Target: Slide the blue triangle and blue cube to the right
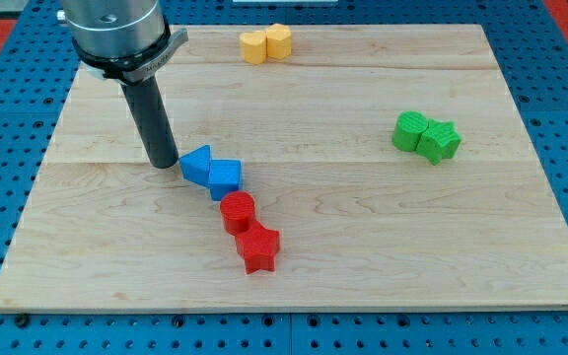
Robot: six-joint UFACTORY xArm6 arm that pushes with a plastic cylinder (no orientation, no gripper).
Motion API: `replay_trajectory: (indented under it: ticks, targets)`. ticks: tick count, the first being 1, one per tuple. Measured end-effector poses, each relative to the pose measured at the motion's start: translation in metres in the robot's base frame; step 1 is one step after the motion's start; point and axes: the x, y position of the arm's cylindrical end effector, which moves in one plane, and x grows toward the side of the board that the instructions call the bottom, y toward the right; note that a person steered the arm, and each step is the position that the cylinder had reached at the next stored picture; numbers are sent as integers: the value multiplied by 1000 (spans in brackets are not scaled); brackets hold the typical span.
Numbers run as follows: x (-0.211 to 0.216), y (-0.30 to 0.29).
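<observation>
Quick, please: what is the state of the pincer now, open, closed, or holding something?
No pincer here: the arm ends in a rod. My tip holds nothing; it stands just to the view's left of the blue triangle, which touches the blue cube.

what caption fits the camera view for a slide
My tip sits just left of the touching blue triangle and blue cube.

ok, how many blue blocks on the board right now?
2. The blue triangle sits just right of my tip, left of centre; the blue cube touches it on its lower right. None look hidden.
</observation>
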Motion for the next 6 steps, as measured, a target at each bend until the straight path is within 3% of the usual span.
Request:
replay_trajectory:
  ticks: [5, 6]
  targets:
    - [0, 55]
    - [0, 23]
